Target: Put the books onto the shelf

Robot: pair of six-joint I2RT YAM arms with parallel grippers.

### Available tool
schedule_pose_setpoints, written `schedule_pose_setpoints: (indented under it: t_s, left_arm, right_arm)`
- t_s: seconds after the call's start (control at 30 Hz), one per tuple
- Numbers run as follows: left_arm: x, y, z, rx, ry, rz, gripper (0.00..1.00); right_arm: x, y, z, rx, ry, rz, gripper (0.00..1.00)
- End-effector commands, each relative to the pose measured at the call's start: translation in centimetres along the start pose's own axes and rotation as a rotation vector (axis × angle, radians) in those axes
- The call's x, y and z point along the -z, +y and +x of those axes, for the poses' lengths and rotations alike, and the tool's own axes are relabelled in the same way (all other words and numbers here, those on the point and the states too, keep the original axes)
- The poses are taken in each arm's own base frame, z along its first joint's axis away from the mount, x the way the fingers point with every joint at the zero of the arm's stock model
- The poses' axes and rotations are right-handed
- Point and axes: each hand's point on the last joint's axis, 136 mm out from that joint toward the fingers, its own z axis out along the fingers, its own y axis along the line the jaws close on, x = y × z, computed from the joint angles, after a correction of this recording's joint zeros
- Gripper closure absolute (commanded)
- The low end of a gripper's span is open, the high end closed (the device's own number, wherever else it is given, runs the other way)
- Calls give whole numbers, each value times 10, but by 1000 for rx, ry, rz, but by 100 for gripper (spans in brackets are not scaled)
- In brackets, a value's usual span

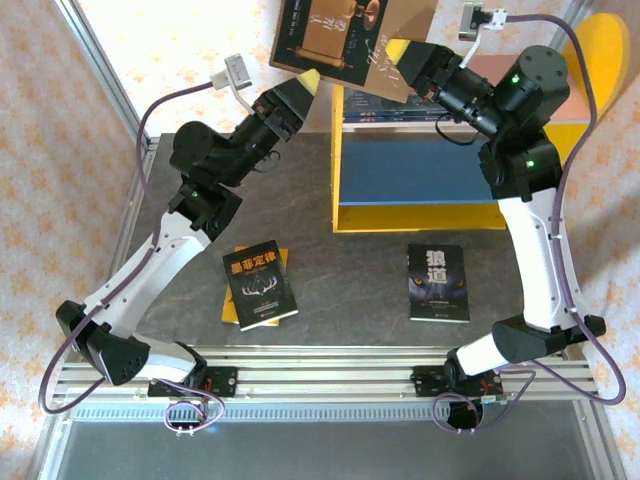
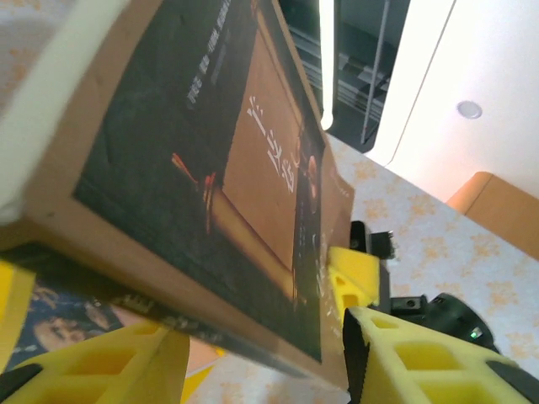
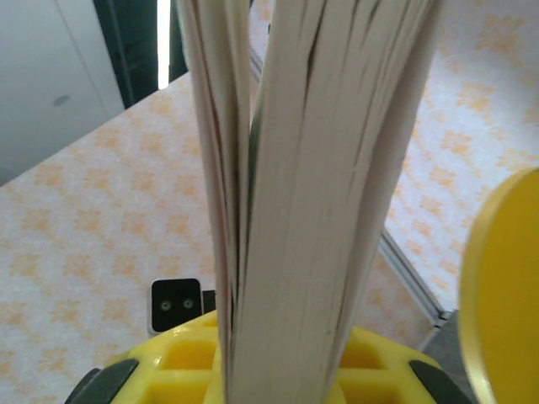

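On the table (image 1: pixel 350 255) nearest us lie a black book (image 1: pixel 262 283) atop a yellow book (image 1: pixel 230 312), and to the right a wolf book (image 1: pixel 438 283); beyond them stands the shelf (image 1: pixel 420 170). Raised above it, the brown book (image 1: pixel 322 38) hangs between both arms; the right gripper (image 1: pixel 398 62) is clenched on its edge, and its wrist view shows fanned page edges (image 3: pixel 320 210). The left gripper (image 1: pixel 308 85) straddles its lower corner; it is opening, not clamping. Its wrist view shows a portrait book (image 2: pixel 50 311) underneath.
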Motion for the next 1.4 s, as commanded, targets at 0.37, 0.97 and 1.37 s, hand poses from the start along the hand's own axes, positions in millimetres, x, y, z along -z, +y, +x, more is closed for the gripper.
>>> schedule_pose_setpoints:
  t_s: [0.37,0.97,1.37]
  left_arm:
    - [38,-19,-27,-207,-43,-127,49]
    - [28,-5,-15,-242,48,-184,47]
    - [24,-1,-13,-240,53,-187,46]
  right_arm:
    - [68,3,-47,102,-53,100,100]
    - [78,-77,-31,-36,72,195,100]
    - [77,-110,-8,-97,137,236,100]
